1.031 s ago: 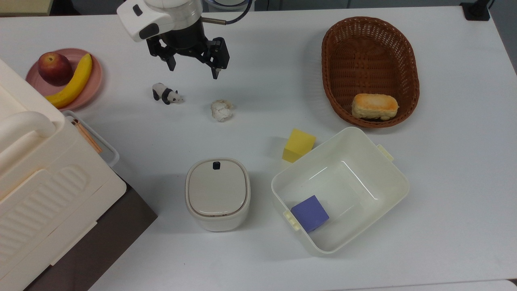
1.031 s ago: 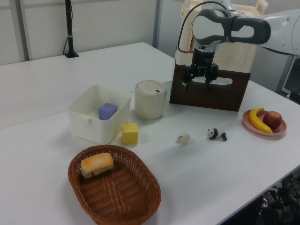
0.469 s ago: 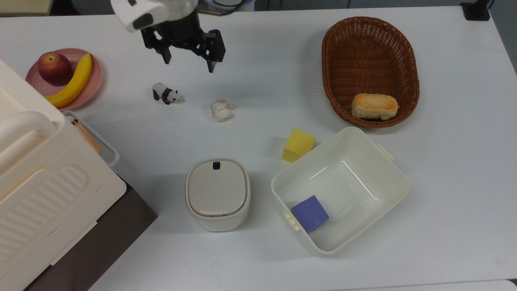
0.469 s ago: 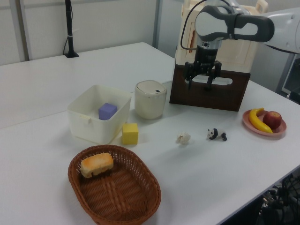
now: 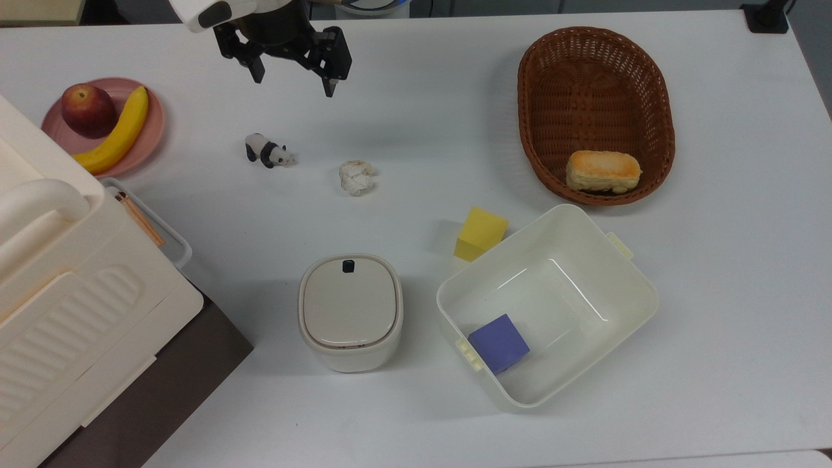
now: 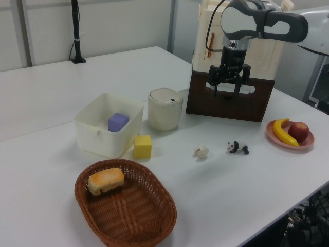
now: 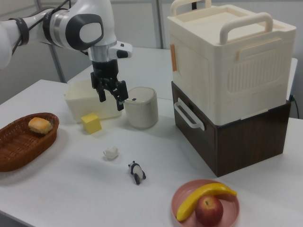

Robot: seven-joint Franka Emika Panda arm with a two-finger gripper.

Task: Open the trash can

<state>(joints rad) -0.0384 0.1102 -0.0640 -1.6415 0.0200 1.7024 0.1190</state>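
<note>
Hand (image 5: pixel 292 78) open — trash can (image 5: pixel 350 311) well apart.

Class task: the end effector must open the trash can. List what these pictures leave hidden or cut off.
- Trash can inside: hidden by its closed lid in the top view.
- Big cream box: cut off by the top view's left edge.
- Brown case contents: hidden by its walls in the right view.
- Open end effector: arm cut off by the top view's upper edge.

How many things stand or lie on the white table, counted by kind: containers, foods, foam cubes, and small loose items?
Containers: 6 (trash can, white tub, wicker basket, pink plate, cream ribbed box, dark brown box)
Foods: 3 (apple, banana, bread)
Foam cubes: 2 (yellow, purple)
Small loose items: 2 (toy panda, crumpled paper)
Total: 13
</note>
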